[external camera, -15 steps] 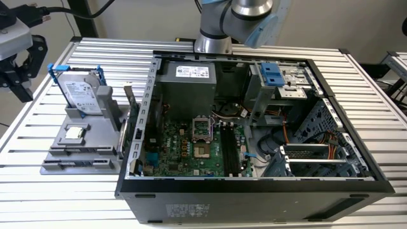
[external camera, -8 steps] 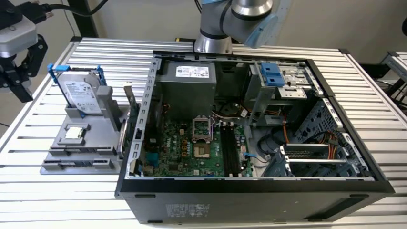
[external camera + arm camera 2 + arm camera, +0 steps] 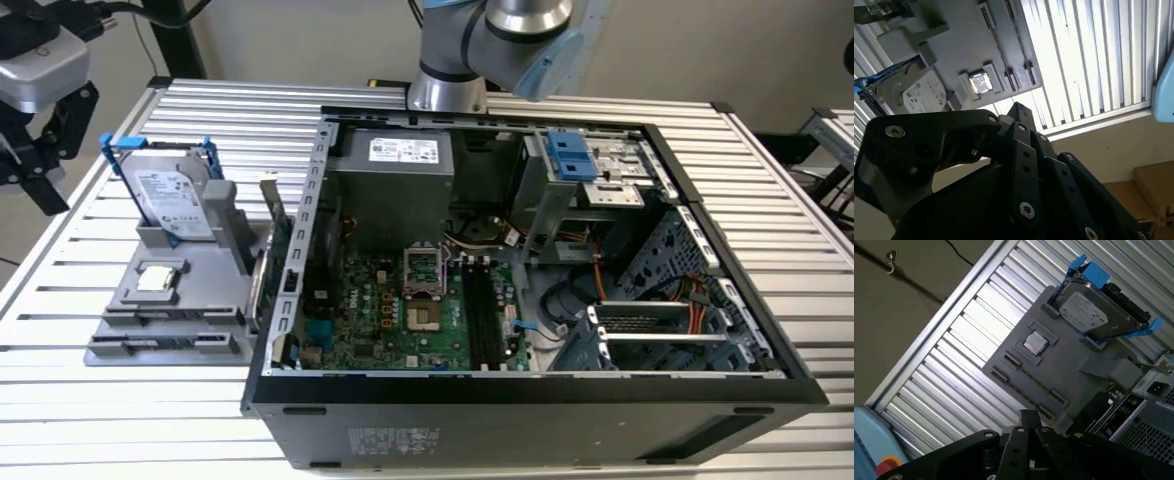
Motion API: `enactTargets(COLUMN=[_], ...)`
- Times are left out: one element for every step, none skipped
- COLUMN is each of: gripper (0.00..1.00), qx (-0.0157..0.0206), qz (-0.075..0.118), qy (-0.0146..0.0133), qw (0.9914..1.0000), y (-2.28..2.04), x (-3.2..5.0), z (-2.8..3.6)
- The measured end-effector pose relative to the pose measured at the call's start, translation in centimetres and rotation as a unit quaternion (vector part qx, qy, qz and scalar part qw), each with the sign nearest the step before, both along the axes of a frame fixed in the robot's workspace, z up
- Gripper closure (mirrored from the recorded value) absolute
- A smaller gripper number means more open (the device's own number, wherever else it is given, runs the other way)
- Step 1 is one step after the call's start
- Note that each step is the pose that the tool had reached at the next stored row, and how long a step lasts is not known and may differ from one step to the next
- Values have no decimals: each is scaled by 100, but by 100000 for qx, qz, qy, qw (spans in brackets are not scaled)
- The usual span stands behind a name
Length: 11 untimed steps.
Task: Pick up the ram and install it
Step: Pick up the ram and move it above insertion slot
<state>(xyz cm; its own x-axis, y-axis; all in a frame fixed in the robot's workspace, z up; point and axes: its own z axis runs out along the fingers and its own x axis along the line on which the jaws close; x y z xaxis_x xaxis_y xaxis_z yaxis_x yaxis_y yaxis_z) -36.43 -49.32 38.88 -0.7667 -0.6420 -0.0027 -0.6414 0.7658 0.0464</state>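
Note:
My gripper hangs at the exterior view's far left, above the slatted table and apart from the grey parts holder. In both wrist views its black linkage meets at a single tip, shut with nothing in it. The tip points over the holder. The ram is hidden. The holder's long narrow grooves stand bare. Inside the open computer case, black slot strips run along the green motherboard.
On the holder stand a silver hard drive with blue rails and a small square chip. A dark expansion card stands between holder and case. The arm's base rises behind the case.

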Motion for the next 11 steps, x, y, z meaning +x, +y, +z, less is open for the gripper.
enactTargets(gripper=[100,100,100,100,100,100,100,100,100,100,100], qx=[-3,-1,-2,0,0,-4,-1,-1,2,3,3], qz=[778,1526,2259,3000,3612,4219,4777,5364,5993,6618,7273], qy=[1,0,3,0,1,2,1,2,-1,1,1], qw=[99997,99988,99974,99955,99935,99911,99886,99856,99820,99781,99735], y=[0,0,0,0,0,0,0,0,0,0,0], x=[0,0,0,0,0,0,0,0,0,0,0], z=[0,0,0,0,0,0,0,0,-1,-1,-1])
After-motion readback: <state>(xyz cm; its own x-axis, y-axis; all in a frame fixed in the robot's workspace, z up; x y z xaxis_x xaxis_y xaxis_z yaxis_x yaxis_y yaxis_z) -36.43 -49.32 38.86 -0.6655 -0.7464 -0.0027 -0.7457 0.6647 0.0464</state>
